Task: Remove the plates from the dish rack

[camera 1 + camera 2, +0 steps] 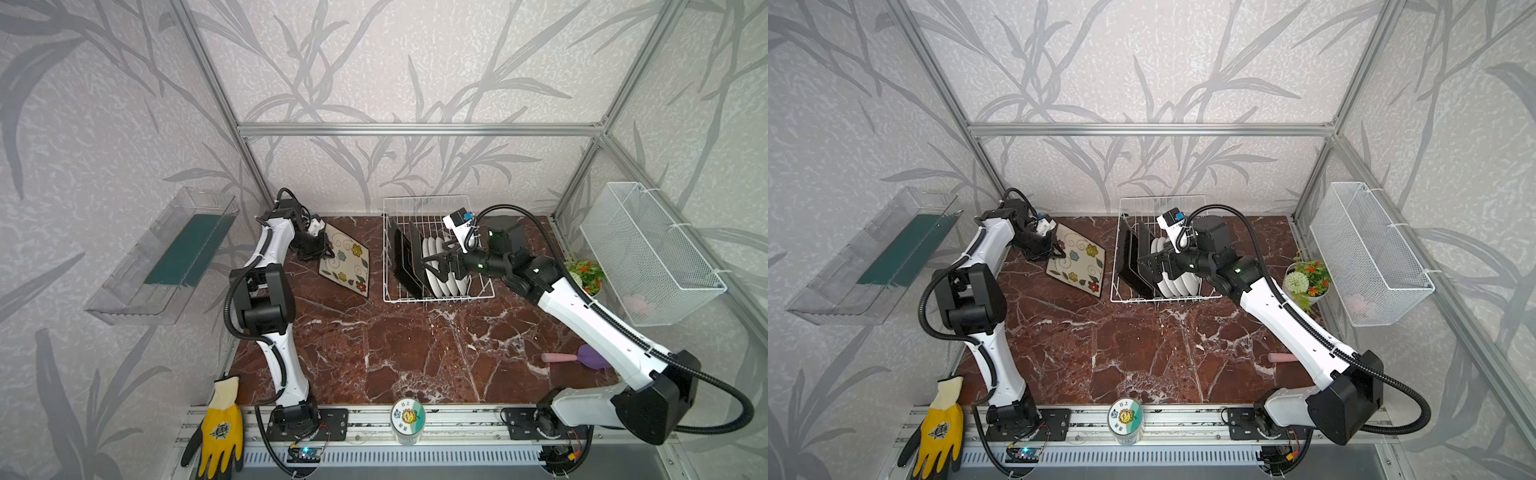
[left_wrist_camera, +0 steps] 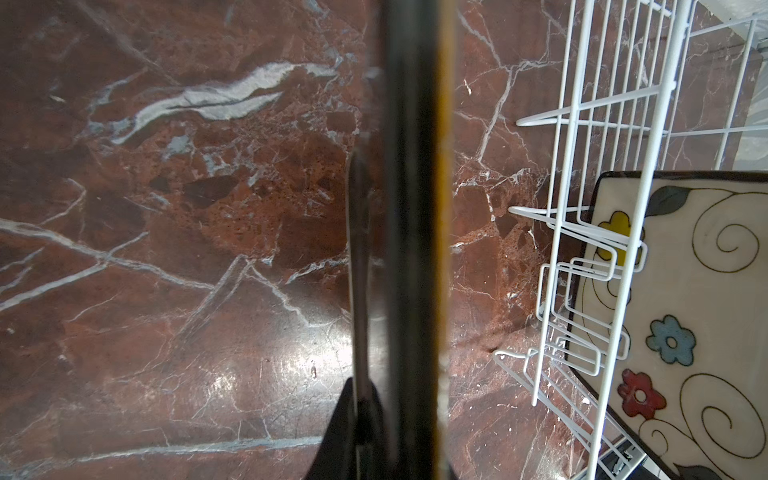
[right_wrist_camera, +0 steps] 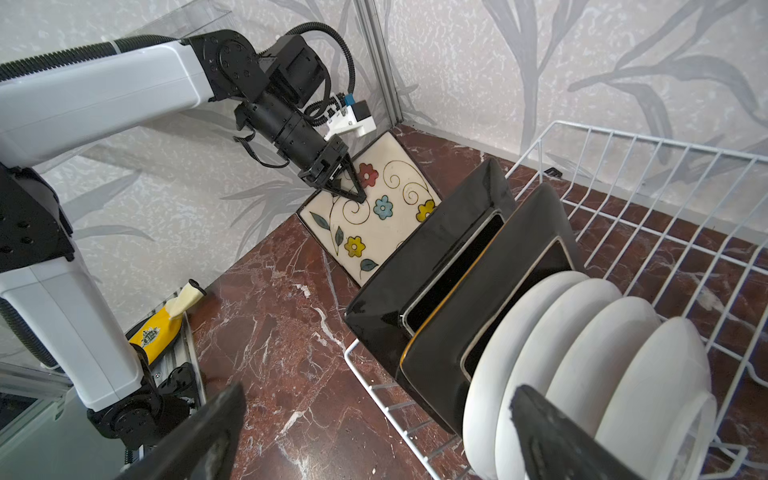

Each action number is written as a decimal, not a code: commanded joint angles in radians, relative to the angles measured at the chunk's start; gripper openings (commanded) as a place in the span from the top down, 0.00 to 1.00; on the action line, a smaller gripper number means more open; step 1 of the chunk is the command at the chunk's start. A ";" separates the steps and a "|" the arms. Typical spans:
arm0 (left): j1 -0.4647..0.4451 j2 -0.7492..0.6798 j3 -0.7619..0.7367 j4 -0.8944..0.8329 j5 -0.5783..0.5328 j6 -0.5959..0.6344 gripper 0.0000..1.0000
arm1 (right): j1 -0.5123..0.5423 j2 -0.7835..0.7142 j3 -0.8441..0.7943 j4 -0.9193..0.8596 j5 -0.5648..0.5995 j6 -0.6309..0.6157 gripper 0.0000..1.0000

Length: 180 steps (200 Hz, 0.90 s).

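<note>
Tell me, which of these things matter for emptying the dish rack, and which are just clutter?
Job: dish rack; flowered plate; two black-backed square plates; four round white plates.
Lying about: yellow glove; sunflower-labelled jar; potted flowers; mesh basket; pink-handled tool; clear wall tray.

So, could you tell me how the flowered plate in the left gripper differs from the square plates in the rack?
The flowered plate is outside the dish rack; the square plates stand in its slots. From above it shows its patterned face, they black backs. The left gripper pinches it; nothing holds them. Both are rounded squares.
</note>
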 commanded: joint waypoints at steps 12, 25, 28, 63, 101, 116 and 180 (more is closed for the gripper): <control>0.024 0.024 -0.016 -0.014 -0.118 0.040 0.85 | 0.004 -0.020 -0.002 -0.021 0.026 -0.032 0.01; 0.031 0.024 -0.026 -0.012 -0.115 0.039 0.82 | 0.005 -0.020 0.004 -0.032 0.031 -0.042 0.01; 0.032 0.025 -0.027 -0.012 -0.114 0.039 0.81 | 0.005 -0.020 0.006 -0.035 0.033 -0.042 0.01; 0.052 0.025 -0.049 0.001 -0.112 0.033 0.78 | 0.005 -0.021 0.001 -0.030 0.030 -0.047 0.01; 0.060 0.031 -0.085 0.024 -0.102 0.033 0.75 | 0.005 -0.026 0.001 -0.017 0.019 -0.047 0.01; 0.065 0.042 -0.086 0.025 -0.103 0.034 0.74 | 0.006 -0.026 0.011 -0.030 0.023 -0.057 0.01; 0.075 0.110 -0.039 0.019 -0.094 0.030 0.70 | 0.005 -0.028 0.004 -0.012 0.014 -0.039 0.01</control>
